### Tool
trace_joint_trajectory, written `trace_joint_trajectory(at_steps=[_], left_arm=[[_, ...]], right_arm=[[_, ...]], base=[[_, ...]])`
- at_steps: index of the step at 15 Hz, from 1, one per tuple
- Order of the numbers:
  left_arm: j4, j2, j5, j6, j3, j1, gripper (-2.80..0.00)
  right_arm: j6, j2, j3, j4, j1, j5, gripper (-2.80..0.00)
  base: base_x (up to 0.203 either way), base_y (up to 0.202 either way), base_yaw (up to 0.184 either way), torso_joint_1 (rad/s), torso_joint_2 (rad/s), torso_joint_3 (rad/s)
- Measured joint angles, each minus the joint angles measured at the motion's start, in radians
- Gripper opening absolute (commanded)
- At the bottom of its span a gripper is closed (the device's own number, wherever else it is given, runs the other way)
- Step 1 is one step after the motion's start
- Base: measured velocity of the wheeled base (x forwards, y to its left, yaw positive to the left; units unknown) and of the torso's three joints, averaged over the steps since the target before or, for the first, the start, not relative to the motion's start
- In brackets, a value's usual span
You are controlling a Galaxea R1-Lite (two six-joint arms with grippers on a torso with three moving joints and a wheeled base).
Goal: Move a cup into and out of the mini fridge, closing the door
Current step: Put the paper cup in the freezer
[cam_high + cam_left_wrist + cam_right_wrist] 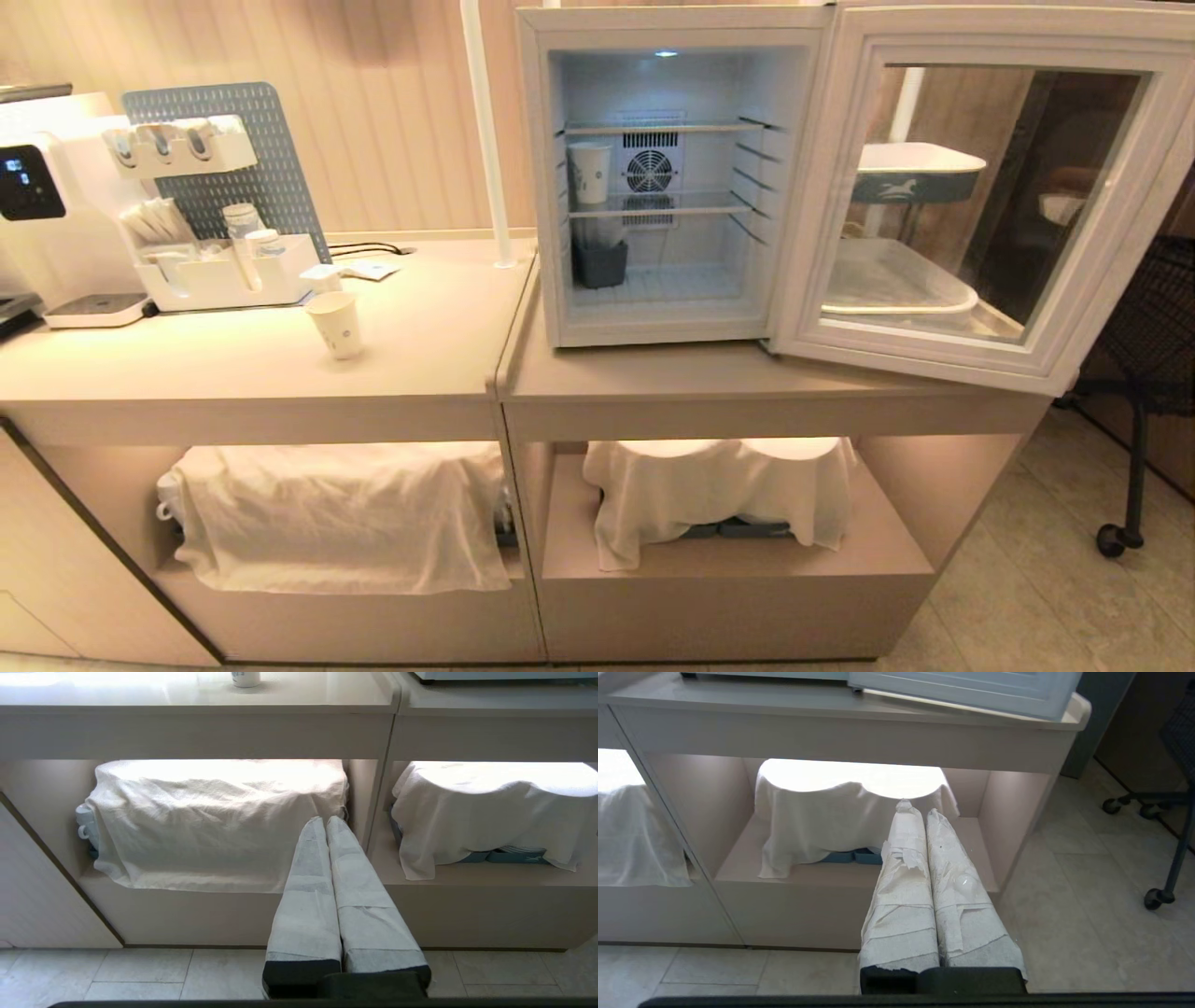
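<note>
Standing on the counter (233, 373), the cup (336, 324) faces the open mini fridge (672, 187); both grippers closed, empty.

The white box-shaped mini fridge (672, 177) stands on the beige counter (653, 378), its white-framed glass door (990, 196) swung open to its right. Left of the fridge, a small patterned paper cup (336, 323) stands on the counter. Inside the fridge, another paper cup (590, 172) sits on the middle wire shelf, left of the rear fan (650, 171).
</note>
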Motion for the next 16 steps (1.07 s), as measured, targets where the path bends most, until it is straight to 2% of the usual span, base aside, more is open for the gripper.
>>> trace_joint_trajectory(at_steps=[16], left_arm=[[-0.001,0.001,-0.001,-0.001,0.0,0.001,-2.8]], right_arm=[[-0.006,0.0,0.0,-0.001,0.0,0.004,-2.8]], base=[[0.0,0.192,0.0,0.003,0.0,0.003]])
